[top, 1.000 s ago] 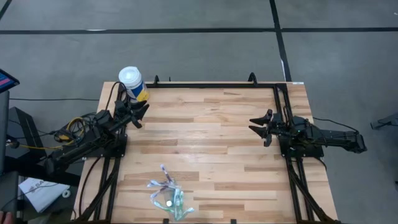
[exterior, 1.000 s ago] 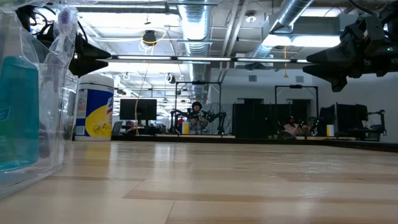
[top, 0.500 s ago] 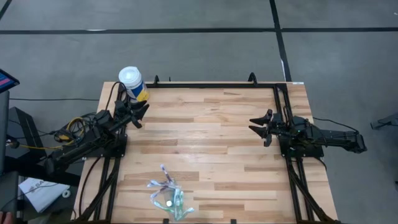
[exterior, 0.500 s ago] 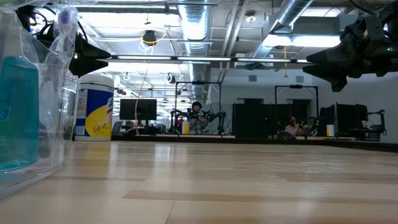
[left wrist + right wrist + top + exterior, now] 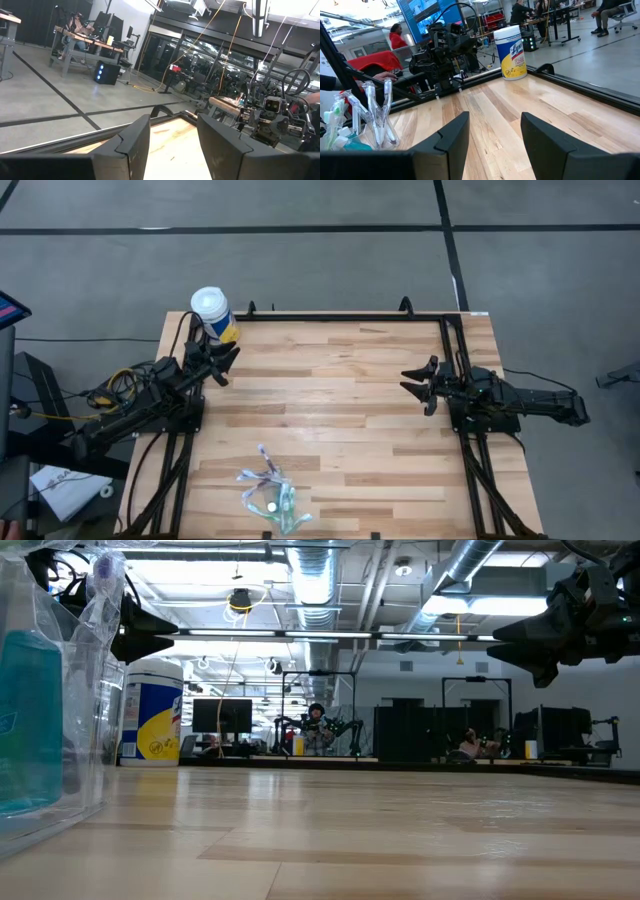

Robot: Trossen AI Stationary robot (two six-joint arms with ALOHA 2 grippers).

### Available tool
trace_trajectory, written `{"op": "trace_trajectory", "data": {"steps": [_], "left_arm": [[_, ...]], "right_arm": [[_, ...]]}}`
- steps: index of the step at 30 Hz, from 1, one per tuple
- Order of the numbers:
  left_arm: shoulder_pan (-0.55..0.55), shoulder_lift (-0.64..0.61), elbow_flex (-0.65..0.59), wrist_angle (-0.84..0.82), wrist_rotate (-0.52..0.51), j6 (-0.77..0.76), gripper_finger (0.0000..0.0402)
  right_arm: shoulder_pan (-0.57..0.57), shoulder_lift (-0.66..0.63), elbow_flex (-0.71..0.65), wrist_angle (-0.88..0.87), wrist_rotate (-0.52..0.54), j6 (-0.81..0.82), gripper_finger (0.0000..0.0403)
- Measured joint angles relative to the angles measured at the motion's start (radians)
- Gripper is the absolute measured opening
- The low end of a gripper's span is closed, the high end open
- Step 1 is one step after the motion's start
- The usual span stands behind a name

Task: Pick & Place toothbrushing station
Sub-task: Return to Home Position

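The see-through holder with its toothbrushes and teal tubes (image 5: 268, 495) stands on the table near the near edge, left of the middle. It shows close up in the low view (image 5: 45, 690) and in the right wrist view (image 5: 365, 117). My left gripper (image 5: 226, 365) is open and empty above the table's far left, far from the holder. My right gripper (image 5: 415, 388) is open and empty above the table's right side.
A big white-lidded canister with a yellow label (image 5: 213, 313) stands at the table's far left corner, just beyond my left gripper. A black frame (image 5: 340, 315) runs along the table's far and side edges. People sit at desks in the room behind.
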Motion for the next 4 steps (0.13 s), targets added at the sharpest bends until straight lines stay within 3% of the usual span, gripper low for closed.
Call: {"op": "trace_trajectory", "data": {"steps": [4], "left_arm": [[0.000, 0.000, 0.000, 0.000, 0.000, 0.000, 0.0159]], "right_arm": [[0.000, 0.000, 0.000, 0.000, 0.000, 0.000, 0.0169]]}}
